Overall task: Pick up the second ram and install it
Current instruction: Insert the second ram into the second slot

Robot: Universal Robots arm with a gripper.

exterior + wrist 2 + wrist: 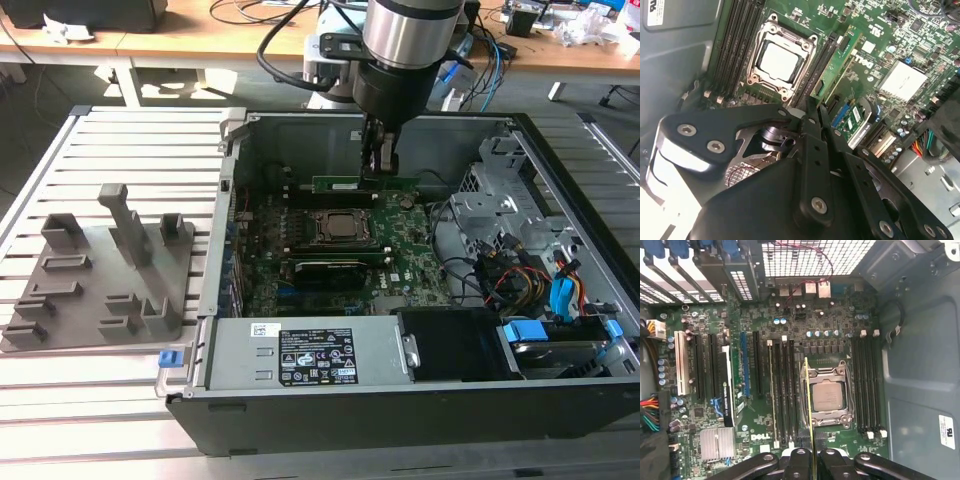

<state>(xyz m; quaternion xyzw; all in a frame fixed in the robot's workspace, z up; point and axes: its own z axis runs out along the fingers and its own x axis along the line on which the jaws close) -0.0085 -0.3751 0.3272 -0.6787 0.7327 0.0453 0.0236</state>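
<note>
Second ram [836, 64] edge-on between jaws

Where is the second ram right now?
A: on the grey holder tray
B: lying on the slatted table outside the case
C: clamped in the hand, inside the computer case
C: the hand grips the second ram above the motherboard, near the CPU socket.

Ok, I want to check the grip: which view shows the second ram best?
The exterior view: the second ram shows its full length side-on, with the gripper clamped at its middle. The second wrist view shows its flat face slanting away from the jaws; the first wrist view shows it edge-on, a thin line.
</note>
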